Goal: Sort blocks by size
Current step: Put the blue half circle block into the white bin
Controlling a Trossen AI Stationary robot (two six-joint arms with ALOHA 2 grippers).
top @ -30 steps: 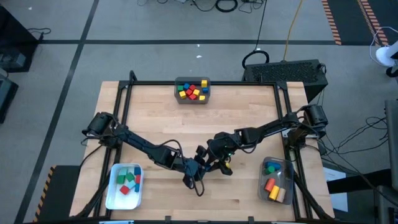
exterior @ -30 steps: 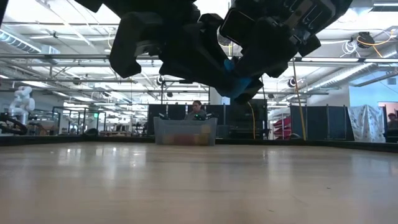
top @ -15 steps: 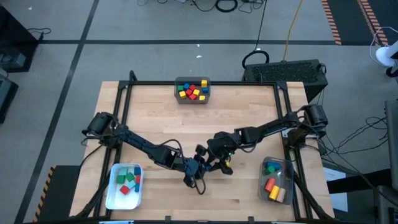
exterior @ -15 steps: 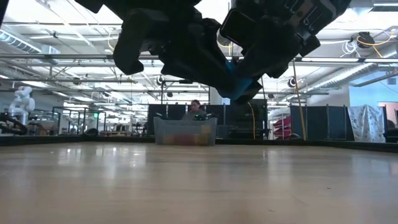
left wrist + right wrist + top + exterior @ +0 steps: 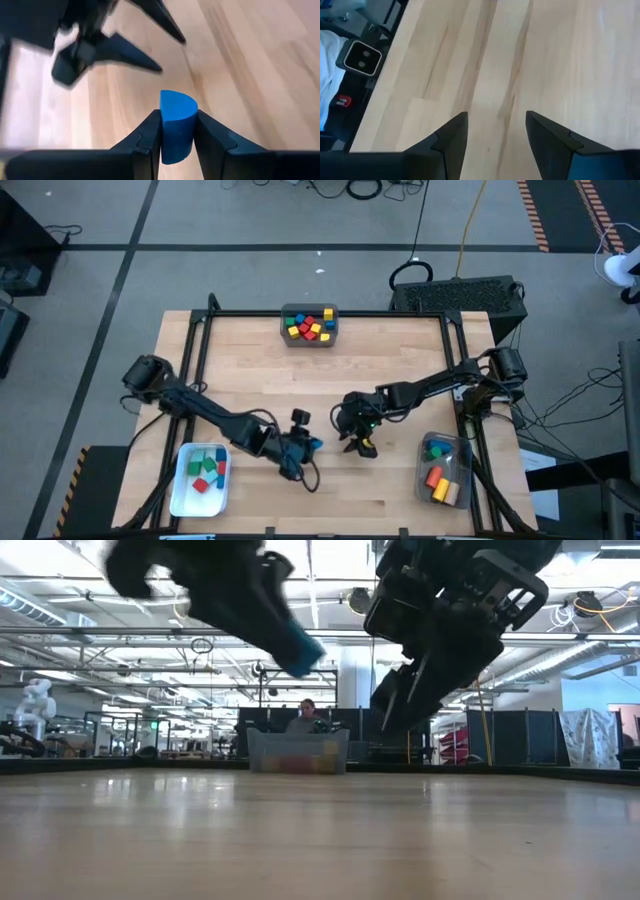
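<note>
sorting looks partly done: the white bin [image 5: 200,480], near the tabletop's [image 5: 250,380] front-left corner, holds a few green, red and blue blocks, the clear bin [image 5: 443,470] across the front at the right corner holds orange, yellow, blue and green ones, and the grey bin [image 5: 310,324] at the far edge, well apart from the white bin, is still full of small red and yellow blocks [image 5: 308,327], so much is left. just right of the white bin, the left pincer [image 5: 305,443] is closed on a blue block [image 5: 176,122], squeezed between its two fingers above the wood; judging by its heading, that piece is bound for the white bin. farther right, the right pincer [image 5: 355,442] hangs with fingers spread and nothing between them.
</note>
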